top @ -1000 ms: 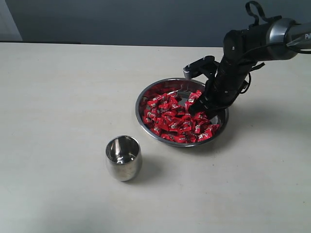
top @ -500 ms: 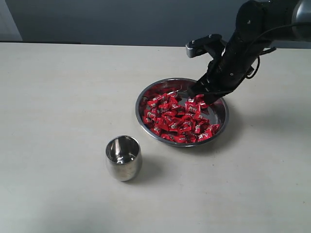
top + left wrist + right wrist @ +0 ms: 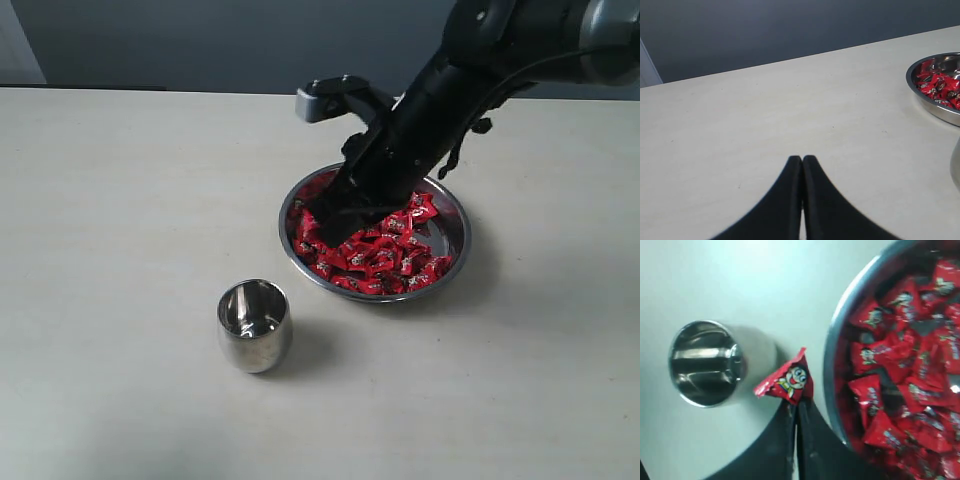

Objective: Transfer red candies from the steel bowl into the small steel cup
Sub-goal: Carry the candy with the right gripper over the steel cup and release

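Fingers (image 3: 815, 440) of the right gripper (image 3: 795, 407) pinch one red candy (image 3: 787, 380), seemingly above the steel bowl's (image 3: 448, 228) nine-o'clock rim. Other red candies (image 3: 380, 258) lie in the bowl; the small steel cup (image 3: 254, 325) stands apart at its seven o'clock. Left gripper's (image 3: 802, 161) fingers meet, empty.

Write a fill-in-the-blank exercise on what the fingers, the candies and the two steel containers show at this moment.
1. The right fingers pinch one ___ foil-wrapped candy.
2. The small rounded steel cup holds ___ candies.
3. The wide shallow steel bowl holds ___ loose candies.
4. The left fingers are shut and hold ___.

Missing words: red; no; many; nothing.
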